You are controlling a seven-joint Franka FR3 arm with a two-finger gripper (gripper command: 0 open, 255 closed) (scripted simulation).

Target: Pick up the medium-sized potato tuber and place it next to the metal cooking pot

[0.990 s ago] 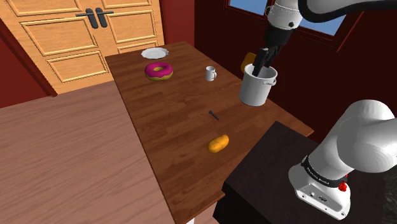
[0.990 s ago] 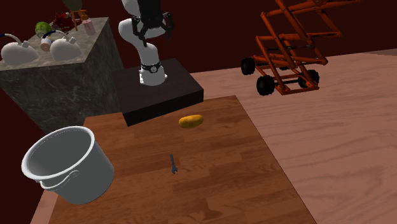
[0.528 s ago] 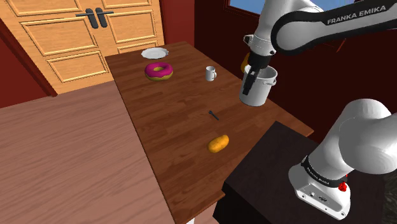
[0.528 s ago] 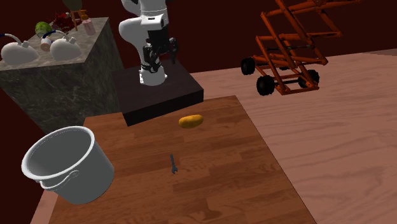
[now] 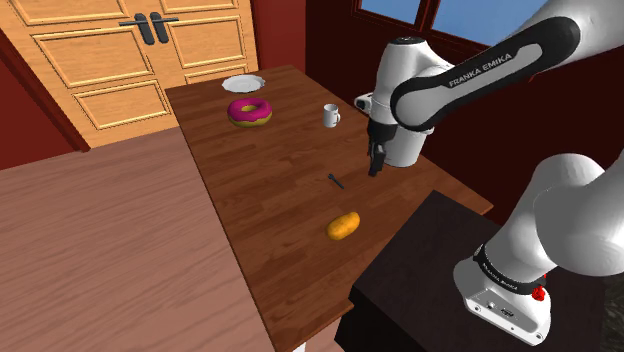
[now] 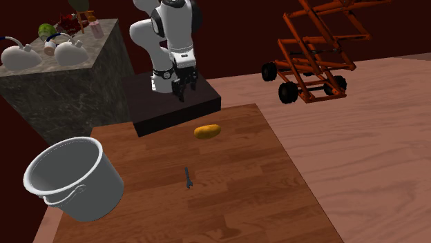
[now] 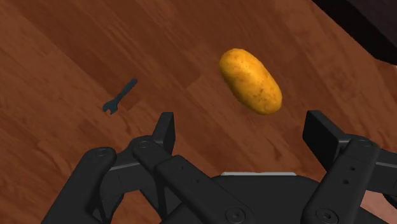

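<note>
Okay, second exterior view: pale pot (image 6: 102,197) on the table (image 6: 262,207) nearest, small wrench (image 6: 187,178) at its 3 o'clock, potato (image 6: 207,131) at 1 o'clock from the wrench, lying by the table edge next to the stand (image 6: 173,107). Pincer (image 6: 185,88) hangs at the potato's 11 o'clock, fingers (image 7: 164,130) apart, gripping nothing.

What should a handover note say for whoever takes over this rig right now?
End effector: open and empty, hovering above the table and aimed down towards the potato without touching it.
Potato: lying on the table near the stand's edge, well apart from the pot.
Pot: upright at the table's far side, with a small wrench on the wood between it and the potato.
Done: nothing has been grasped.
Left: descend, close on the potato, lift it, carry it over and set it down beside the pot.
</note>
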